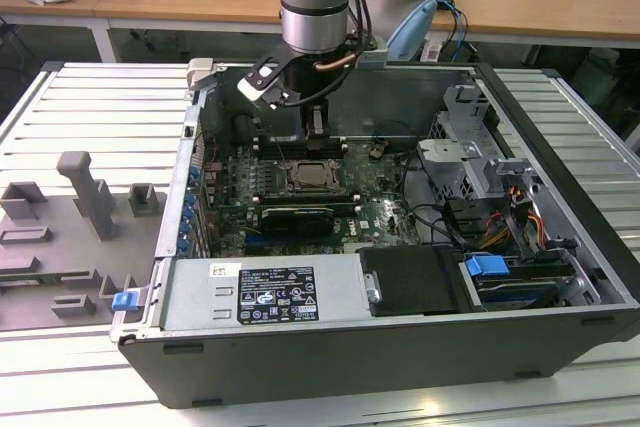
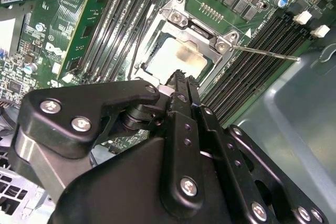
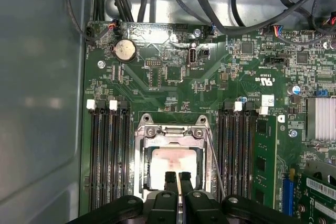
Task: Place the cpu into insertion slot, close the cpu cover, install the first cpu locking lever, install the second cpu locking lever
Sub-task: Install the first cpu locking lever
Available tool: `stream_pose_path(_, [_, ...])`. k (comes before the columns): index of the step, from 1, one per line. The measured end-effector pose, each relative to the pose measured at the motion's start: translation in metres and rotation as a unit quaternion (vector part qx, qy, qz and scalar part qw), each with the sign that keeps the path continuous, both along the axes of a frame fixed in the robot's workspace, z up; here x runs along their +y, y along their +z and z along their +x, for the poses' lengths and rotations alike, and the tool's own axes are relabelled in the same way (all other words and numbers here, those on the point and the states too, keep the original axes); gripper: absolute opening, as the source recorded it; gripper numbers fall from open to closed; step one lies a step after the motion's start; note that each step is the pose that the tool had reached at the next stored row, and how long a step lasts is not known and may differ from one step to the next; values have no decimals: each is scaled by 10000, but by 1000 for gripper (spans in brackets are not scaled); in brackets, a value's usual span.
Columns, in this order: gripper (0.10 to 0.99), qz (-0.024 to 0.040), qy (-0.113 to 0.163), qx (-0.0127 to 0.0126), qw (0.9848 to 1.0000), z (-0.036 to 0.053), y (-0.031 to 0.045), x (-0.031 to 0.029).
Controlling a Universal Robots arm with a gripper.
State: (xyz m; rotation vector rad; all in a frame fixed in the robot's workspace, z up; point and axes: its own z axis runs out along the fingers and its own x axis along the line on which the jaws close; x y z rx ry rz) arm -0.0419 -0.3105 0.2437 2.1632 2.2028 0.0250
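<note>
One arm (image 1: pixel 313 7) reaches down into the open case (image 1: pixel 400 347), which lies on a slatted table (image 1: pixel 100 107). Its gripper (image 1: pixel 317 132) hangs low over the motherboard (image 3: pixel 173 82), just on the far side of the slot (image 1: pixel 290 175).

The cpu (image 3: pixel 170 161) sits in the slot with its pale metal top facing up. The cover (image 3: pixel 173 131) lies down over it, so the chip shows through the square window in both wrist views.

In the first wrist view the two black fingertips (image 3: pixel 169 178) hover at the edge of the cpu, drawn close with only a sliver between them — nothing I can see is held there. In the second wrist view they look pressed together, just above the cover's near edge.

A thin lever (image 2: pixel 265 52) sticks out from the slot's corner, angled away over the memory slots (image 3: pixel 110 150) rather than lying flat along the frame. I can't tell how the other lever sits.

Rows of memory slots flank the slot on both sides, and a coin battery (image 3: pixel 125 50) sits farther up the board by the cables.

On the exterior view's left, grey fixtures (image 1: pixel 85 187) stand on the table outside the case — well apart from the gripper. A labelled grey box (image 1: pixel 260 292) fills the case's near side.
</note>
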Motion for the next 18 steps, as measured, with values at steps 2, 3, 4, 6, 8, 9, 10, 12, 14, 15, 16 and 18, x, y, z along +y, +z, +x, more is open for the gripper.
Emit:
stream_pose_path(2, [161, 0, 1, 0, 10000, -6, 0, 0])
stream_pose_path(3, [161, -1, 0, 1, 10000, -8, 3, -1])
stream_pose_path(4, [161, 0, 0, 0, 10000, -7, 21, 0])
stream_pose_path(6, [161, 0, 0, 0, 10000, -7, 44, 0])
stream_pose_path(8, [161, -1, 0, 0, 10000, -7, 93, 0])
stream_pose_path(9, [161, 0, 0, 0, 10000, -7, 110, 0])
stream_pose_path(10, [161, 0, 0, 0, 10000, -7, 136, 0])
stream_pose_path(12, [161, 0, 0, 0, 10000, -7, 225, 0])
stream_pose_path(14, [161, 0, 0, 0, 10000, -7, 271, 0])
stream_pose_path(15, [161, -1, 0, 0, 10000, -7, 301, 0])
stream_pose_path(16, [161, 0, 0, 0, 10000, -7, 305, 0])
stream_pose_path(18, [161, 1, 0, -1, 10000, -7, 305, 0])
